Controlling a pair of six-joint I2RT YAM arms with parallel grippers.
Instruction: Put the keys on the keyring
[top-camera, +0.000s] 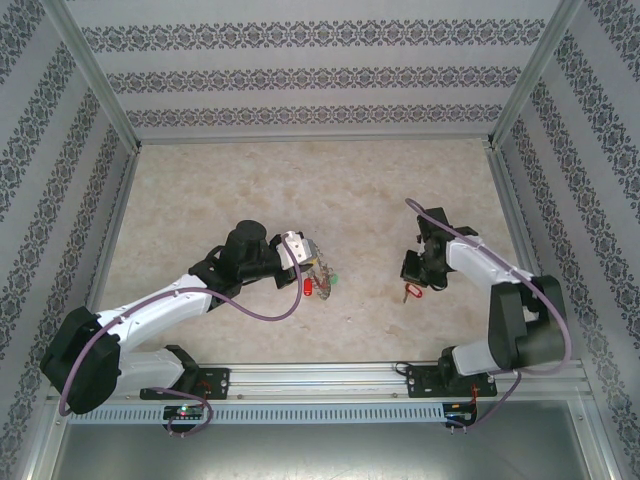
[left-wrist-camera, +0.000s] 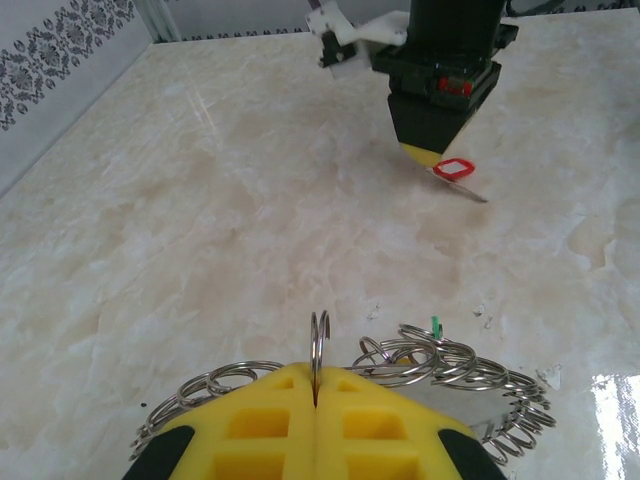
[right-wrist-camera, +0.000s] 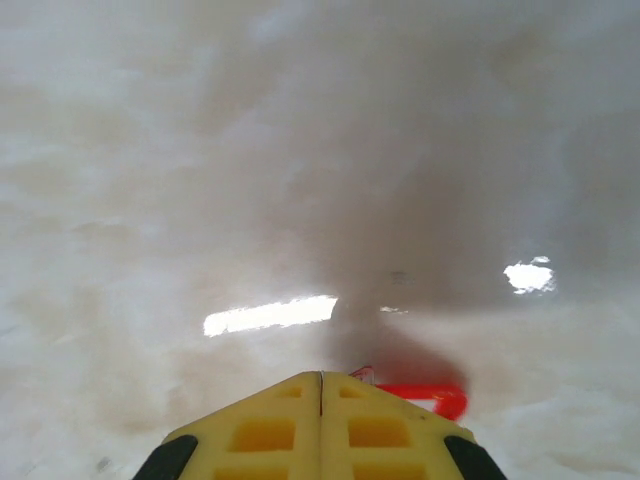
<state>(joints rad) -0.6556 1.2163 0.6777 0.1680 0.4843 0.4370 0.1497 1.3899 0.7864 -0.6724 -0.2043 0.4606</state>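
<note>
One red key (right-wrist-camera: 428, 398) touches right end effector (right-wrist-camera: 320, 377).

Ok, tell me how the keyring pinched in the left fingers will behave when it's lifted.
The keyring is thin bare metal gripped edge-on, so it could swivel or slip in the left fingers. Its fringe of small silvery links looks loose, so they will probably dangle, swing and snag. Being all wire, it is likely light for its spread.
</note>
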